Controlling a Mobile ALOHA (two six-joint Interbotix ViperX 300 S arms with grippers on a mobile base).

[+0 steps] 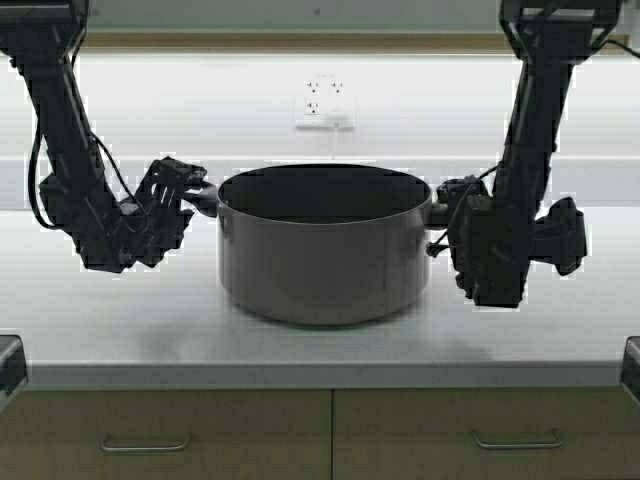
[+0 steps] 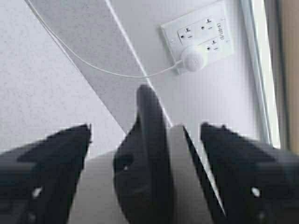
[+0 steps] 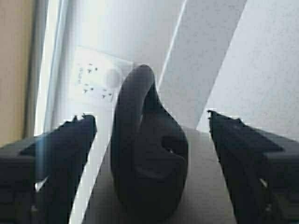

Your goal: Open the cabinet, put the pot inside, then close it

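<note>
A white counter (image 1: 120, 340) is set before a white wall with an outlet (image 1: 322, 97). The pot (image 1: 322, 250) is placed at its middle. The left gripper (image 1: 186, 200) and right gripper (image 1: 440, 215) are spread around the pot's side handles, not yet clamped.

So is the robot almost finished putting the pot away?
Not yet. The pot sits on the counter, and the cabinet fronts below look closed. In hand: the left hand and right hand are each open around a side handle, not squeezing yet. Left to do: grip, lift, put the pot inside the open upper cabinet, close it.
</note>
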